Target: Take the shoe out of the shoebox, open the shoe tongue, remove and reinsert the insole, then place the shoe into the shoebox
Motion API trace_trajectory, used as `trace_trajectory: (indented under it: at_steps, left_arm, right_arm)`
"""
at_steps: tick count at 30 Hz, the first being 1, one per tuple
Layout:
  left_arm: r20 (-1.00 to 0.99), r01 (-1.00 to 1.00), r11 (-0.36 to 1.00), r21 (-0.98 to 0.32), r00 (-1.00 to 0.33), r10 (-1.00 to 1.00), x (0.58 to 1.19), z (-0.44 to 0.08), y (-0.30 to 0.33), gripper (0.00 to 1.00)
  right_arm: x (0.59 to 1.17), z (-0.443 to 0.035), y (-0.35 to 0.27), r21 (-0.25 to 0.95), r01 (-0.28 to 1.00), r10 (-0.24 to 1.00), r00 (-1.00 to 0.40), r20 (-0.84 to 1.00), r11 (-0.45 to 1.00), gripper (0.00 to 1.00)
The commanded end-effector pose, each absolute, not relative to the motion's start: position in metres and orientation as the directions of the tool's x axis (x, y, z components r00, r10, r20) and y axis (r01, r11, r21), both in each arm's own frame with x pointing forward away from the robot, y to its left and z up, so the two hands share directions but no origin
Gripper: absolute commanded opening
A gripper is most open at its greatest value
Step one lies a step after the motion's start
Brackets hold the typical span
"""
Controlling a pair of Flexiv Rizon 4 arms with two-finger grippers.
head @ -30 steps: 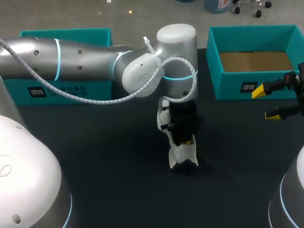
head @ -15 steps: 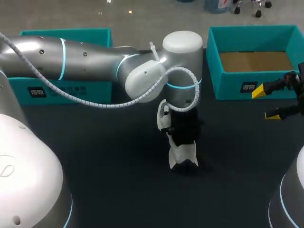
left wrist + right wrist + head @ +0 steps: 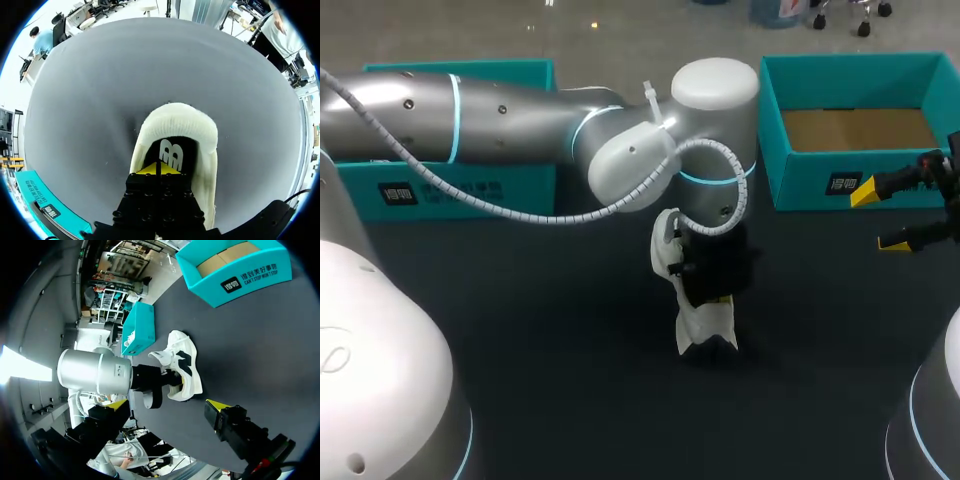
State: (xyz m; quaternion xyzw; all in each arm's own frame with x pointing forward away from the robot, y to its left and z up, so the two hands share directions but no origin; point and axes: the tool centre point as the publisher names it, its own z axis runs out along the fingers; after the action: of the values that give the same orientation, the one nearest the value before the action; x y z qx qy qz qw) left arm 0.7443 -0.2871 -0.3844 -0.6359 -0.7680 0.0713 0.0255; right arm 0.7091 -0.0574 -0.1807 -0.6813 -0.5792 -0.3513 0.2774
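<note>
A white shoe [image 3: 705, 325] with black panels lies on the dark table, mid-table. My left arm comes across from the left, and its gripper [image 3: 718, 297] points down into the shoe's opening. In the left wrist view its yellow tips [image 3: 159, 168] are pressed together, shut, just over the black insole [image 3: 172, 152] with a white logo, inside the white padded collar [image 3: 180, 122]. I cannot tell whether they pinch the insole. My right gripper [image 3: 878, 218] hangs open at the table's right side, well away from the shoe [image 3: 185, 365], with nothing between its fingers [image 3: 215, 406].
The open teal shoebox [image 3: 820, 150] with a brown cardboard floor stands at the back right, close behind my right gripper. A second teal box part [image 3: 460, 185] stands at the back left, partly under my left arm.
My left arm's wrist has shifted slightly right and toward the back above the shoe. The shoe's white upper beside the gripper stands a little higher. The right arm has not moved.
</note>
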Motion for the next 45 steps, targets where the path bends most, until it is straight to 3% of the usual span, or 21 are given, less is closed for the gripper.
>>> trace_trajectory:
  at_steps: [1, 19, 33, 45]
  left_arm:
    - [-0.059, 0.977, 0.166, -0.138, -0.175, 0.983, 0.737, -0.374, -0.285, 0.0]
    - [-0.024, 0.976, 0.152, -0.155, -0.157, 0.987, 0.726, -0.405, -0.291, 0.0]
    - [0.028, 0.978, 0.21, 0.005, -0.21, 0.977, 0.75, -0.386, -0.273, 0.0]
    - [0.023, 0.981, 0.193, 0.028, -0.194, 0.981, 0.761, -0.403, -0.27, 0.0]
  right_arm:
    - [0.709, -0.181, -0.057, 0.028, 0.984, 0.595, 0.083, 0.799, -0.176, 1.0]
    - [0.709, -0.181, -0.057, 0.028, 0.984, 0.595, 0.083, 0.799, -0.176, 1.0]
    - [0.709, -0.181, -0.057, 0.028, 0.984, 0.595, 0.083, 0.799, -0.176, 1.0]
    - [0.709, -0.181, -0.057, 0.028, 0.984, 0.595, 0.083, 0.799, -0.176, 1.0]
